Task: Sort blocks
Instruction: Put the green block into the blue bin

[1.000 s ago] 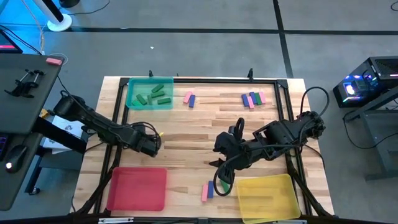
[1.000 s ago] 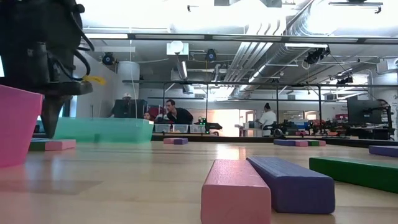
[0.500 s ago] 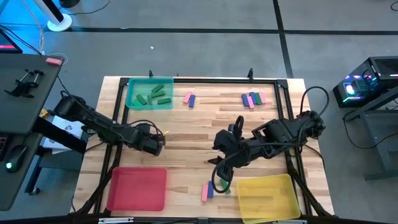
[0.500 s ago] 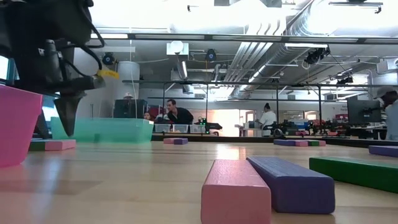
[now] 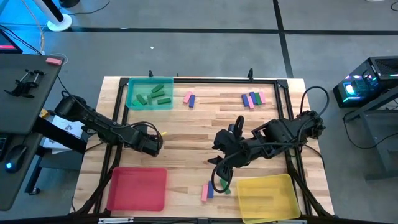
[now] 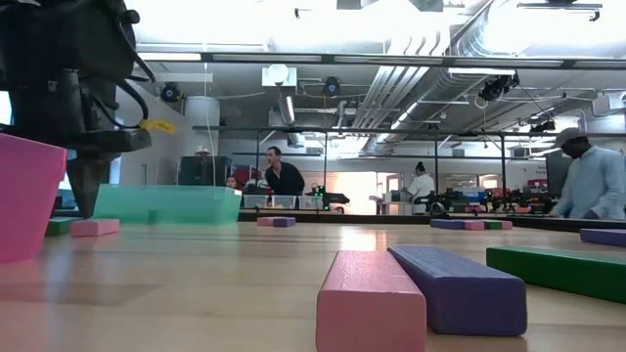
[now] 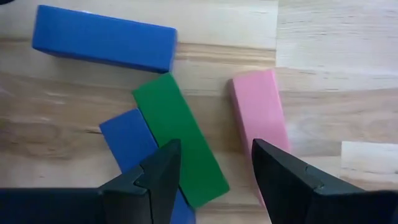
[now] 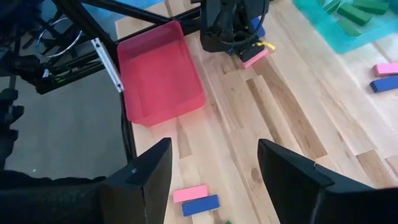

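Observation:
My left gripper [image 7: 214, 180] hangs open, pointing steeply down over a small cluster of blocks: a green block [image 7: 180, 149], a pink block [image 7: 260, 118] and two blue blocks [image 7: 104, 38] lying flat on the wooden table. Its fingers stand over the green and the pink block without touching them. In the high view it [image 5: 151, 145] is left of centre, above the red tray [image 5: 138, 188]. My right gripper [image 8: 214, 180] is open with nothing between its fingers, held high over the table's middle [image 5: 219, 152]. More blocks [image 5: 252, 99] lie at the far right, a pair [image 5: 189, 98] at the far middle, and some [image 5: 208, 191] at the near edge.
A green tray [image 5: 150, 93] holding several green blocks stands at the far left. A yellow tray [image 5: 264, 198] stands at the near right. A black frame runs along the table's edges. People stand in the room beyond the table [image 6: 284, 178].

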Action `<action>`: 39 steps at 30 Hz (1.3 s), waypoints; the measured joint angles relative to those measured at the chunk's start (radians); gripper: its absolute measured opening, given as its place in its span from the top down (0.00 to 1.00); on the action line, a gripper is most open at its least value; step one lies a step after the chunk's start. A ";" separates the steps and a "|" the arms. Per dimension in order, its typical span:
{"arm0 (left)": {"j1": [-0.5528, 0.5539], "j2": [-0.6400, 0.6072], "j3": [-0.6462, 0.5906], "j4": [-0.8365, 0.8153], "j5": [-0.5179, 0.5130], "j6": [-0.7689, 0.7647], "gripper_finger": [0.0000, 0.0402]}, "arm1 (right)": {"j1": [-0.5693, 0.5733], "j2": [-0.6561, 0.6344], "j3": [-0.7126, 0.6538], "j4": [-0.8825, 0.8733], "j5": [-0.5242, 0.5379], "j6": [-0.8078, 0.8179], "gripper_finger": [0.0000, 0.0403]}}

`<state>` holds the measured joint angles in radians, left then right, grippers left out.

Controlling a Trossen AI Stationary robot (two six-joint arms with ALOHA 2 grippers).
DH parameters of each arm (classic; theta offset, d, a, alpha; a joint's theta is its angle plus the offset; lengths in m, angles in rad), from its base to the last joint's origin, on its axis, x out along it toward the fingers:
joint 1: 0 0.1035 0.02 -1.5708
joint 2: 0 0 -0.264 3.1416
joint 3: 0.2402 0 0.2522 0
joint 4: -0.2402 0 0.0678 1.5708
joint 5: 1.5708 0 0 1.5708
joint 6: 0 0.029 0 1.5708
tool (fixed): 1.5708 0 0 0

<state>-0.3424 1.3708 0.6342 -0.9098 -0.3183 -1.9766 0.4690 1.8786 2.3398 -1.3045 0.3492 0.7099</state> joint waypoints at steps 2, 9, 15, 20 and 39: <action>0.000 0.000 0.003 0.001 -0.001 0.022 0.54 | 0.000 0.000 0.000 0.000 0.017 0.000 0.48; -0.001 0.000 0.001 -0.083 0.049 -0.040 0.54 | -0.011 0.000 0.000 0.000 0.021 0.015 0.48; -0.010 0.000 0.001 -0.022 0.023 -0.090 0.54 | -0.015 0.000 0.000 0.000 0.021 0.015 0.48; -0.004 0.001 0.001 0.044 -0.013 -0.090 0.54 | -0.015 0.000 0.000 0.000 0.017 0.014 0.48; 0.044 0.073 0.003 0.504 -0.033 0.176 0.54 | -0.015 0.000 0.000 0.000 0.015 0.010 0.48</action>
<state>-0.2983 1.4441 0.6372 -0.4056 -0.3510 -1.8003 0.4538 1.8786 2.3399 -1.3045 0.3637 0.7194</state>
